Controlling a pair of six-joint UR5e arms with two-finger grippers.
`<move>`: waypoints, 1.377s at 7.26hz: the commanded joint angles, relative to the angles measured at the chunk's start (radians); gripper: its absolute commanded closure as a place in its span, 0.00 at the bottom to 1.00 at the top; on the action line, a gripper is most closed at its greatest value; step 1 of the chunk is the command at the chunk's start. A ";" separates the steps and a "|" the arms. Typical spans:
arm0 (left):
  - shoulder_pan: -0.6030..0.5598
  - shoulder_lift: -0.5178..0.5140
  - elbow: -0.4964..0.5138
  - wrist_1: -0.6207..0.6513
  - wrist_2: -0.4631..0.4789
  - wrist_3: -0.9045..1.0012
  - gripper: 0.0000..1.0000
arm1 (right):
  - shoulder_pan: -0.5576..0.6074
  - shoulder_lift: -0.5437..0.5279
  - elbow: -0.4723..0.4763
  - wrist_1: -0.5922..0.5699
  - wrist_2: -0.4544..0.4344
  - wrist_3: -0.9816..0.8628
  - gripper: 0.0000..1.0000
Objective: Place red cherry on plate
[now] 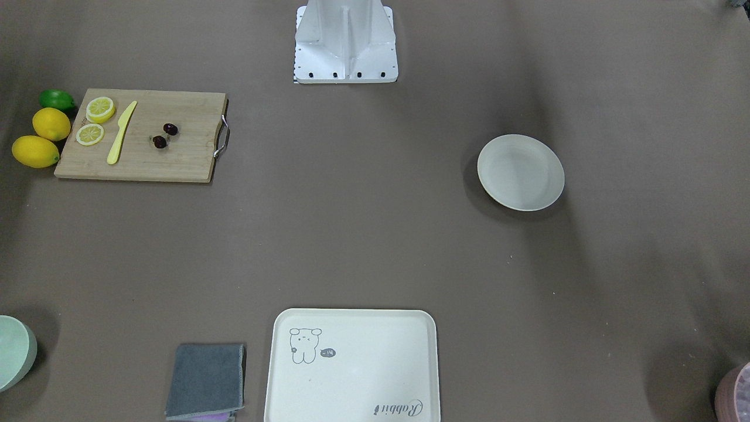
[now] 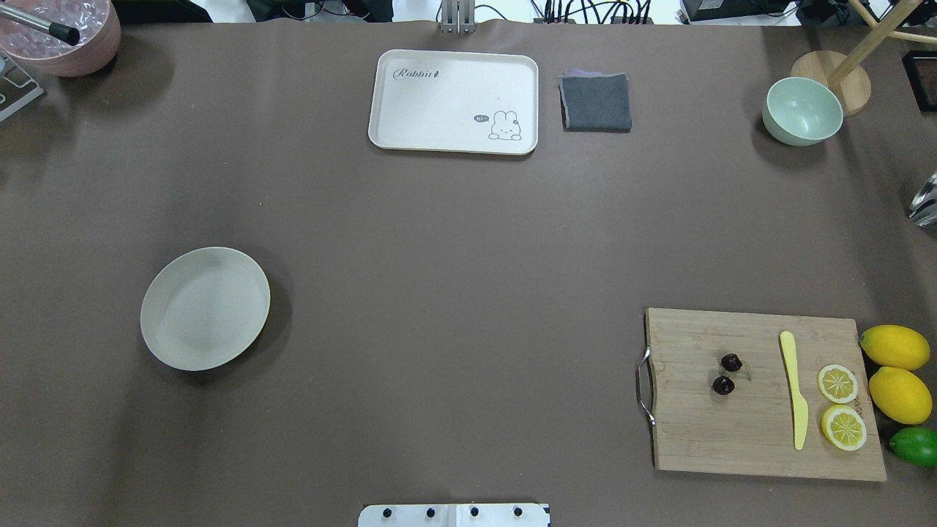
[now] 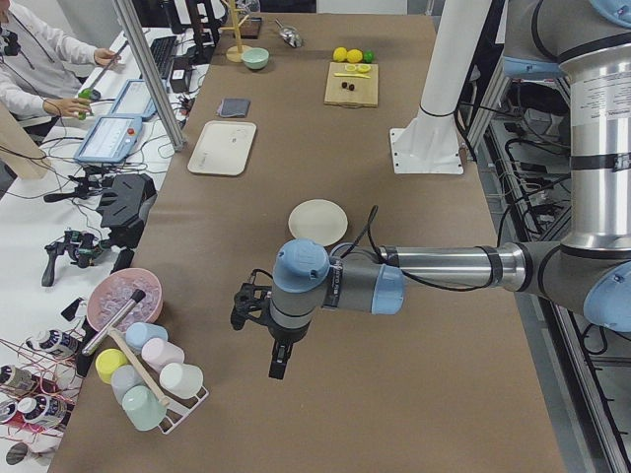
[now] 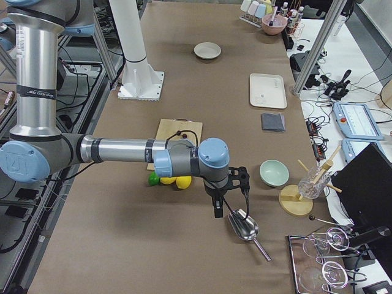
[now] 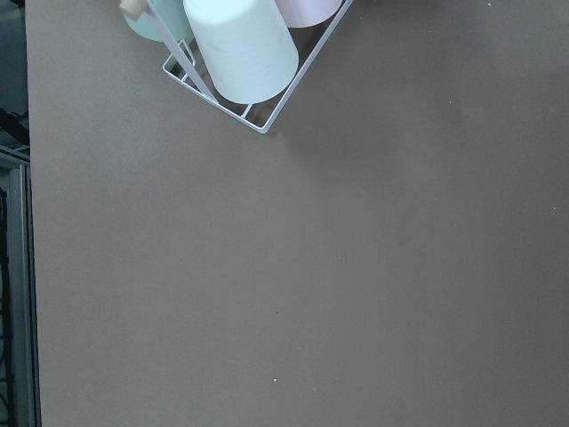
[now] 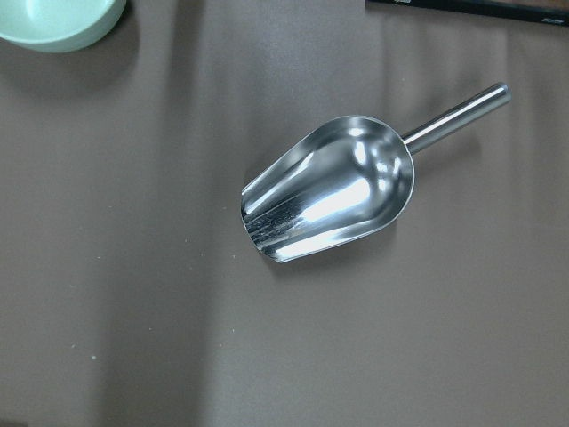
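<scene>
Two dark red cherries [image 1: 170, 129] [image 2: 730, 361] lie side by side on a wooden cutting board [image 1: 176, 161] [image 2: 732, 435], on the robot's right side. The round off-white plate [image 1: 520, 172] [image 2: 205, 307] [image 3: 317, 222] [image 4: 207, 50] stands empty on the robot's left side. Neither arm reaches into the overhead or front views. My left gripper [image 3: 279, 365] hangs over the table's left end, past the plate. My right gripper [image 4: 217, 208] hangs over the right end, above a metal scoop [image 6: 329, 191]. Whether either is open or shut, I cannot tell.
A yellow knife [image 2: 794, 388], two lemon slices [image 2: 837, 383], whole lemons [image 2: 894, 346] and a lime [image 2: 915, 445] sit on or beside the board. At the far edge are a cream tray [image 2: 454, 80], a grey cloth [image 2: 595, 102] and a mint bowl [image 2: 803, 110]. A cup rack [image 5: 240, 53] stands at the left end.
</scene>
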 commanded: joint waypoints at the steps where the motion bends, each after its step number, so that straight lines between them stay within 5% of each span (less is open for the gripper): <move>1: -0.004 0.002 0.002 0.004 -0.003 -0.008 0.02 | 0.000 -0.001 0.003 0.000 -0.001 0.001 0.00; 5: -0.026 0.025 0.000 0.009 -0.012 -0.025 0.02 | 0.000 -0.007 0.003 -0.002 -0.001 0.001 0.00; 10: -0.047 0.086 -0.006 0.003 -0.162 -0.166 0.02 | 0.001 -0.038 0.031 -0.003 0.000 0.001 0.00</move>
